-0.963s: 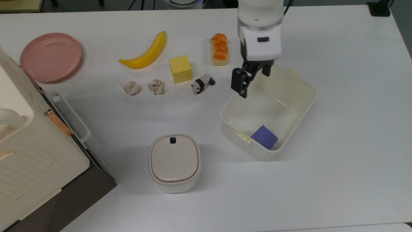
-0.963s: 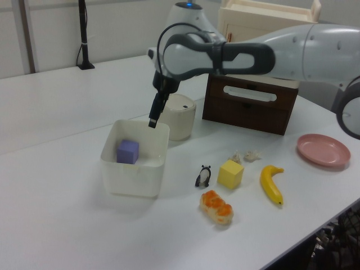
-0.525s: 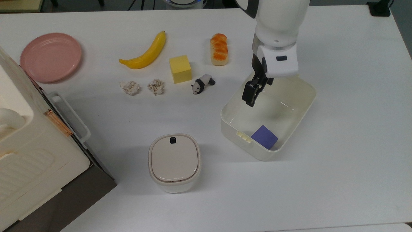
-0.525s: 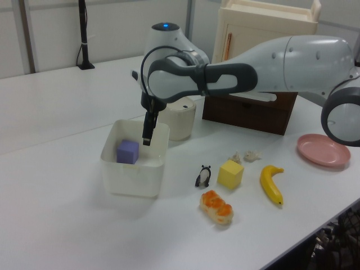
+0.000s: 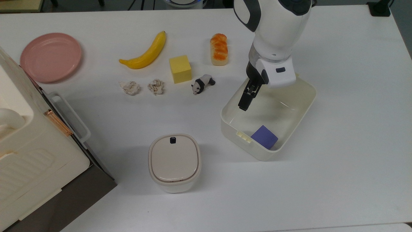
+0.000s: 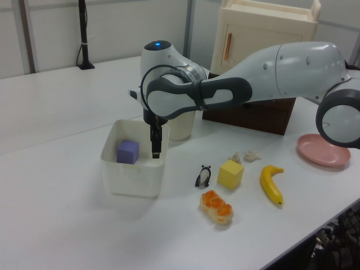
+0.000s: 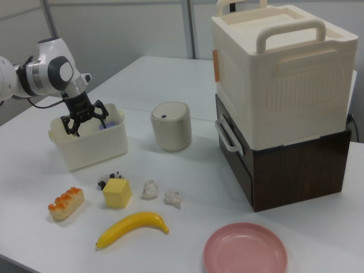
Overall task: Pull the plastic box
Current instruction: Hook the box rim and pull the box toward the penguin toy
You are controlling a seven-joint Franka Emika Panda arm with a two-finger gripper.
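In the top view, a white table [image 5: 338,180] is seen from above. The plastic box [image 5: 302,109], a cream tub with no lid, is set at an angle toward the top view's right, and a purple cube [image 5: 264,137] is seen inside it at the near end. The gripper [image 5: 243,104] is lowered over the box's wall on the top view's left, by the side nearest a small panda figure [image 5: 202,84]. A single dark finger is made out here, so the state of the fingers cannot be told from this angle. A lidded round-cornered bin [image 5: 174,162] is placed nearer the camera, apart from the box.

In the left view, the gripper [image 6: 156,147] is shown dipping down along the box's [image 6: 132,177] right wall, inside or right at the rim; contact cannot be confirmed.

In the right view, the fingers [image 7: 73,125] are seen spread apart, both on the inner side of the near upper edge of the box [image 7: 91,149], which is placed at the right view's left, beside the bin [image 7: 170,126].

As a judgement, the approach is nearly done, but no firm hold on the wall is shown. The closing or hooking of the wall and the pull itself are taken to be left.
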